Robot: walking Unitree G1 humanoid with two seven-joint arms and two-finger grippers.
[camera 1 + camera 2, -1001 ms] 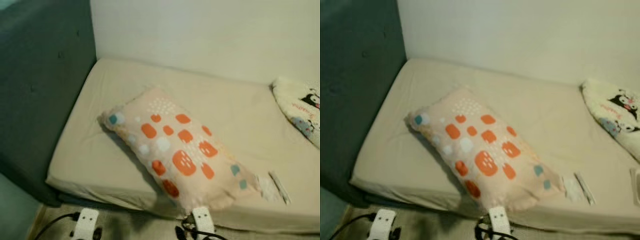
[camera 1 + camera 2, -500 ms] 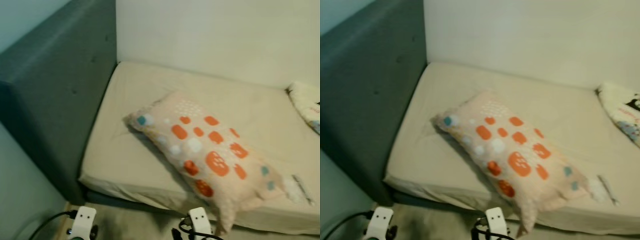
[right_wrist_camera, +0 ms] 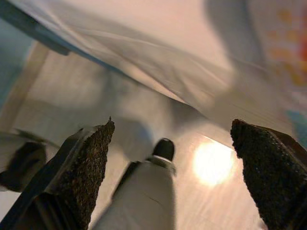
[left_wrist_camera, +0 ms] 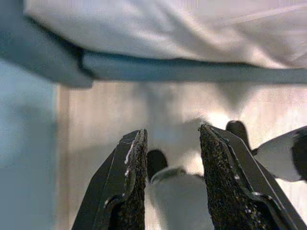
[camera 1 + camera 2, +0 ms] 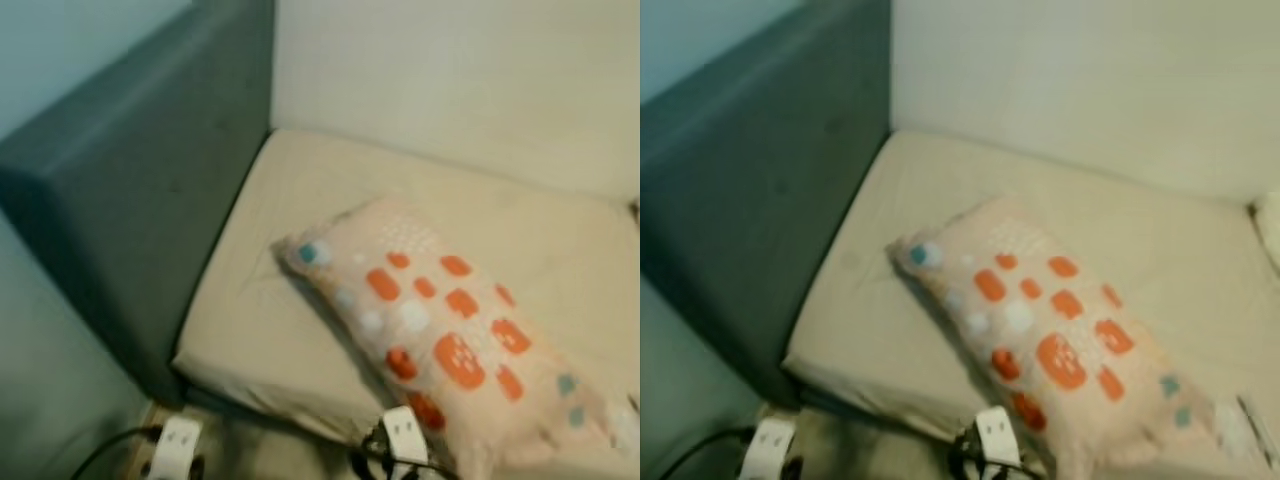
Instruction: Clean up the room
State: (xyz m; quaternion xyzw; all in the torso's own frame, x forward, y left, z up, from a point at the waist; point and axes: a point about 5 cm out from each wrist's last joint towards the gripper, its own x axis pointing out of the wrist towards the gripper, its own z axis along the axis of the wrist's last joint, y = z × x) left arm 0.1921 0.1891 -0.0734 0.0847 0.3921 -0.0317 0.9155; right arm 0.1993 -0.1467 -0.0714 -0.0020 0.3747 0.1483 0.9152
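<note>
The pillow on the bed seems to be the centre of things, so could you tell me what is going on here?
Nothing is being handled yet. The robot stands at the edge of the bed, looking down at a pillow with orange and teal spots that lies slantwise near the mattress's front edge. Its left hand and right hand both hang low beside the bed with fingers open, holding nothing, pointed at the floor.

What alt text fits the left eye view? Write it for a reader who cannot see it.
A peach pillow with orange, white and teal patches lies slantwise on a beige mattress, overhanging its near edge. A dark grey-blue headboard stands at the mattress's left end, a pale wall behind. The picture is slightly blurred.
</note>
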